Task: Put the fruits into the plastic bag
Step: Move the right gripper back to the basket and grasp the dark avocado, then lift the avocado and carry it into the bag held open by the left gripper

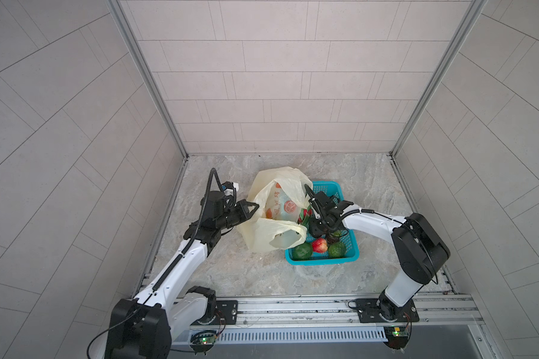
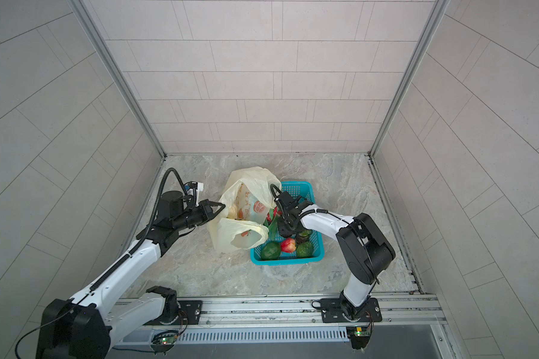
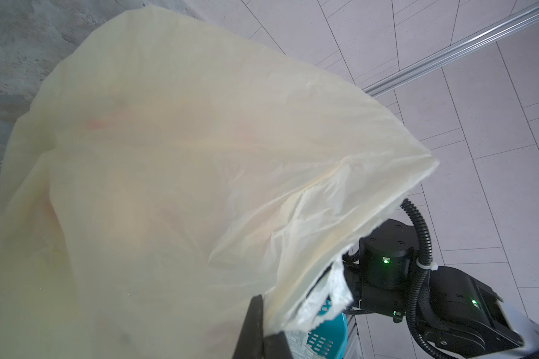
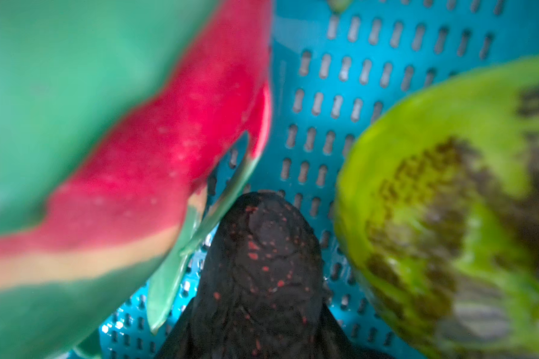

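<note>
The cream plastic bag (image 1: 271, 237) (image 2: 231, 237) (image 3: 199, 155) stands left of the teal basket (image 1: 324, 261) (image 2: 287, 261), its mouth facing up. My left gripper (image 1: 256, 206) (image 2: 222, 205) (image 3: 266, 334) is shut on the bag's left rim. My right gripper (image 1: 332, 237) (image 2: 302, 237) (image 4: 259, 338) reaches down into the basket, fingers closed on both sides of a dark purple fruit (image 4: 259, 248). Beside it lie the dragon fruit (image 1: 305, 216) (image 4: 168, 140) and a green bumpy avocado (image 4: 448, 202). Near the front wall sit a red apple (image 1: 319, 245) (image 2: 288, 245) and two green avocados (image 1: 303, 251) (image 1: 337, 249).
The basket's perforated floor (image 4: 339, 93) shows between the fruits. Something printed with orange pictures (image 1: 288, 206) lies inside the bag. Tiled walls close in the marble floor (image 1: 231, 273) on three sides, and a metal rail (image 1: 293, 306) runs along the front.
</note>
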`<state>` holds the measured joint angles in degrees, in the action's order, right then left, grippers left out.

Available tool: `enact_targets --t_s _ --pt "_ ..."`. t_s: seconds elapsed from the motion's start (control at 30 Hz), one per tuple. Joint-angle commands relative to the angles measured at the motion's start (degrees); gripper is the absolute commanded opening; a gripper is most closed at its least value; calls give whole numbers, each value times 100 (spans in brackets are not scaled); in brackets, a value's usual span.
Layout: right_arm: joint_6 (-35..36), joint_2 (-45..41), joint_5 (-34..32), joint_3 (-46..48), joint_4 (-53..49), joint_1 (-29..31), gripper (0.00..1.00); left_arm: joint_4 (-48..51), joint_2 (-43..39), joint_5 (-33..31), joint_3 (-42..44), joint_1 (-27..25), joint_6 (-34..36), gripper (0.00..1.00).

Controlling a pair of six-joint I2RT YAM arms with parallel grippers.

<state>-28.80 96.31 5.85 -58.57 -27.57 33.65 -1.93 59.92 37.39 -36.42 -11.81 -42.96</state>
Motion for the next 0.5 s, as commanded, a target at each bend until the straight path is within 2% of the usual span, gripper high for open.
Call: enact_targets --t_s 0.0,0.47 --pt "4 -255 10 141 59 -28 25 4 -21 2 -169 -24 96 0" --pt "-176 -2606 -1166 448 219 -102 24 8 -33 -3 -188 -32 95 0"
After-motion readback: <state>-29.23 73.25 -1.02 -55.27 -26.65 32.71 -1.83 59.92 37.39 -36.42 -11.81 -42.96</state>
